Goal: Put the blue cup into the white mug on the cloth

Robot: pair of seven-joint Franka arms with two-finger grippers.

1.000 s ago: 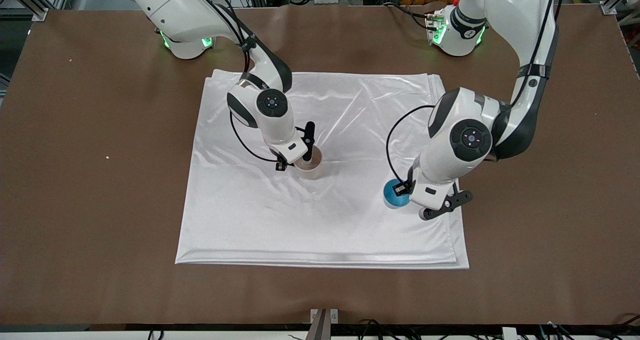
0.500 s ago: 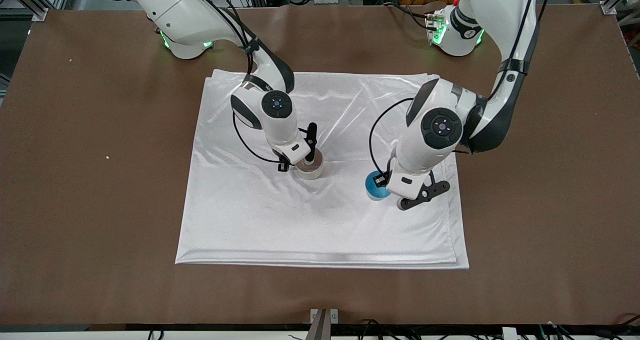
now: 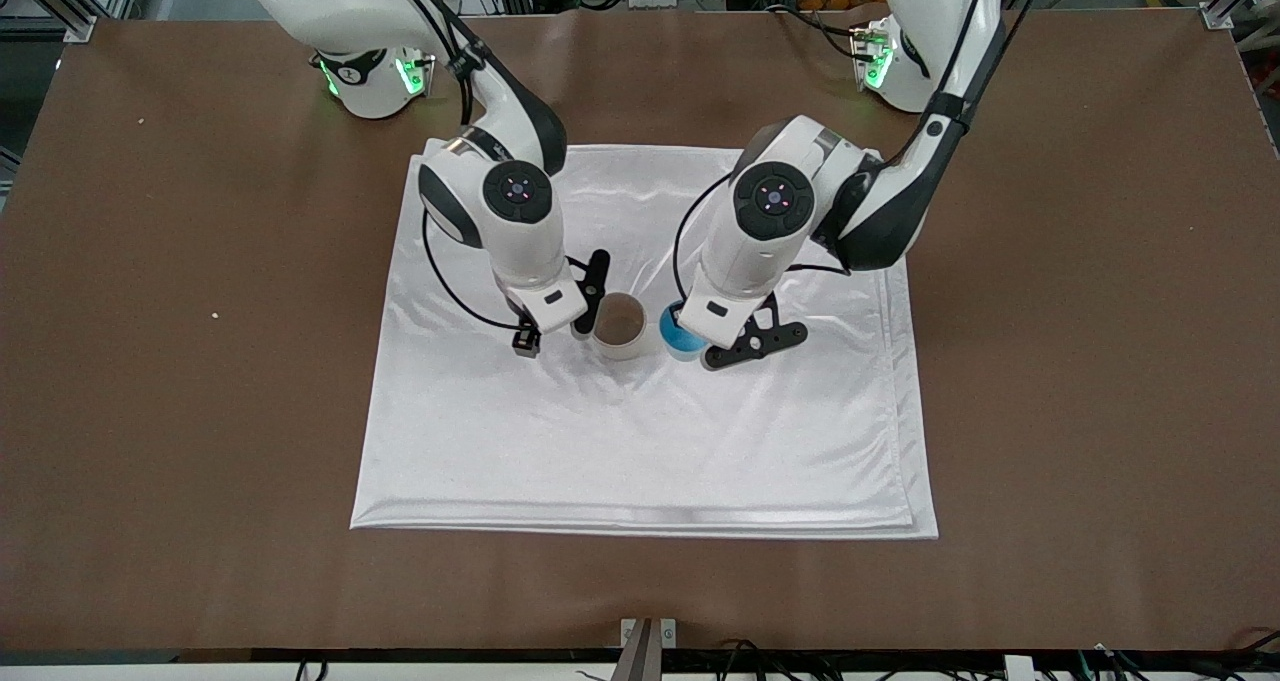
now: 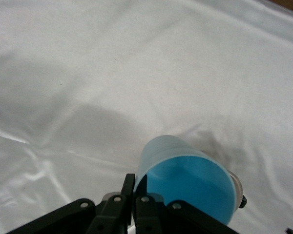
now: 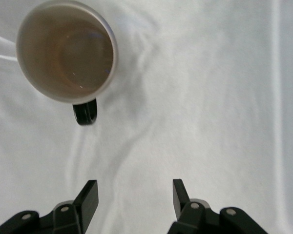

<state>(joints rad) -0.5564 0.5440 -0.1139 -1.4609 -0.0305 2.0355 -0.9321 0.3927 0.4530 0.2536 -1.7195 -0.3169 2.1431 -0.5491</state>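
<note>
I am pinching the blue cup (image 3: 678, 337) by its rim in my left gripper (image 4: 135, 201), carrying it just above the cloth (image 3: 640, 441) beside the white mug (image 3: 620, 327), which is standing upright mid-cloth. I should be raising it above the mug's rim before centring and lowering. My right gripper (image 5: 132, 195), fingers apart and empty, is crowding the mug's handle side.

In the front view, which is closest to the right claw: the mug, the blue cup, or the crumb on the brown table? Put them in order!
From the right claw:
1. Mug, right beside it on the cloth.
2. Blue cup, just past the mug, in the left claw.
3. Crumb, out on the bare table toward the right arm's end.
</note>
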